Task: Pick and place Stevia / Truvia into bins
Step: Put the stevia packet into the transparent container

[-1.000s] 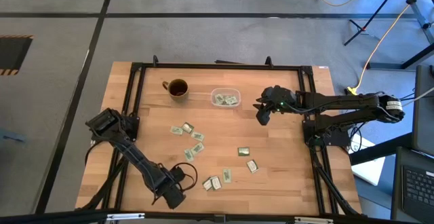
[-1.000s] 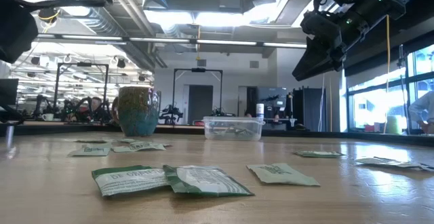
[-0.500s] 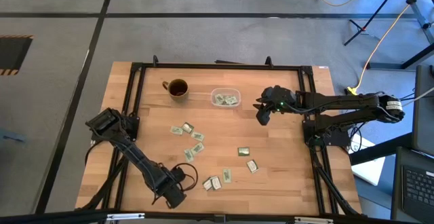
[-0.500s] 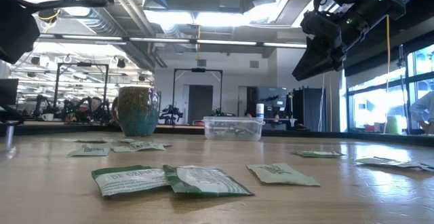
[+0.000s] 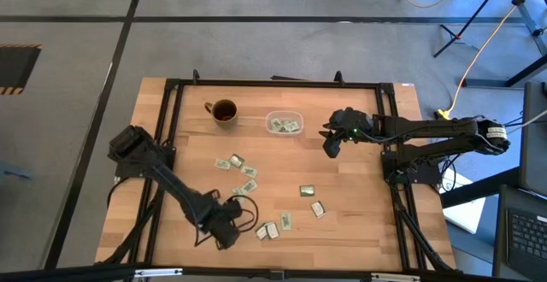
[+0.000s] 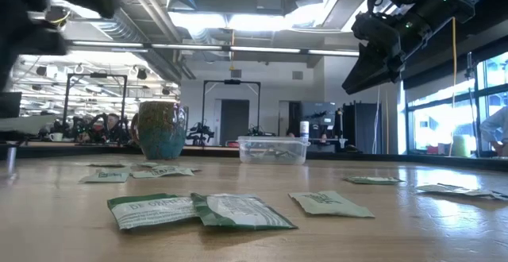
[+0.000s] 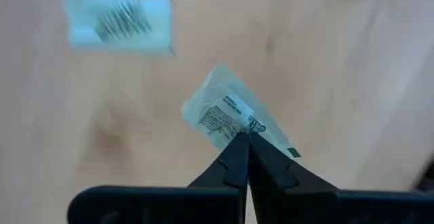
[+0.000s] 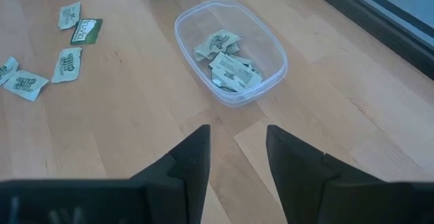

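Several pale green and white sachets (image 5: pixel 248 172) lie flat and scattered on the wooden table, some near the middle and some toward the near edge (image 5: pixel 286 221). The clear bin (image 5: pixel 285 123) stands at the far middle with a few sachets inside (image 8: pixel 227 64). My left gripper (image 5: pixel 227 229) is near the near edge, shut on one sachet (image 7: pixel 227 112). My right gripper (image 5: pixel 329 145) hovers open to the right of the bin, and its fingers (image 8: pixel 234 156) touch nothing. My left gripper pinches one pale sachet between its two shut fingertips at the sachet's edge (image 7: pixel 239 130). The rest of the sachet sticks out past the tips, tilted. It looks lifted off the wood.
A brown mug (image 5: pixel 223 111) stands left of the bin at the far side. Black frame rails (image 5: pixel 167 145) run along the table's left, right and far edges. In the left wrist view another sachet (image 7: pixel 119 20) lies on the table beyond the held one.
My left gripper has moved away from the near edge, toward the table's middle and a little to the right. In the low view the left arm has shifted at the upper left. My right arm has kept still.
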